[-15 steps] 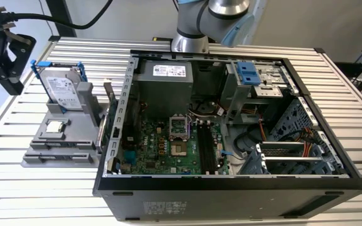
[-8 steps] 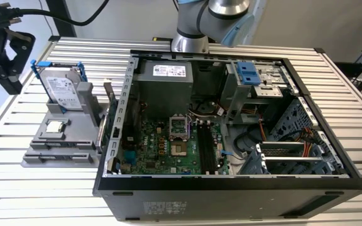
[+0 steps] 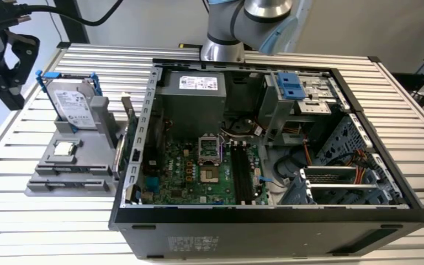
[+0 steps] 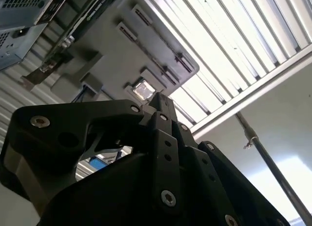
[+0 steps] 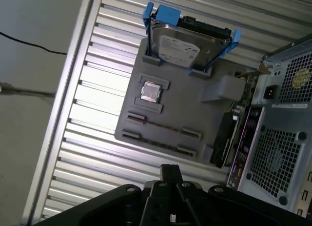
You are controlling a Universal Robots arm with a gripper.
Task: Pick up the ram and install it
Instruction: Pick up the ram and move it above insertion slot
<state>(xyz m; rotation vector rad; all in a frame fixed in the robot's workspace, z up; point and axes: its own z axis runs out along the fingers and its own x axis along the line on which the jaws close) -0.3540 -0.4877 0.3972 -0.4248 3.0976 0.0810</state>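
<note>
Aloft, closed gripper (image 5: pixel 170 169) near gray holder (image 5: pixel 195 105), upright hard drive (image 5: pixel 210 42), white label (image 5: pixel 176 49)

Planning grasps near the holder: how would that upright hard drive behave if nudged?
The hard drive looks rigid, probably heavy for its size: a metal-cased block. Standing on edge in the gray holder, it likely resists tipping, though its thin blue frame may flex.

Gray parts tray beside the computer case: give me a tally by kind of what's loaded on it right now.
hard drive in blue frame: 1
processor chip: 1
expansion card, standing on edge at the side nearest the case: 1
RAM stick: 2
Total on the gray tray: 5
</note>
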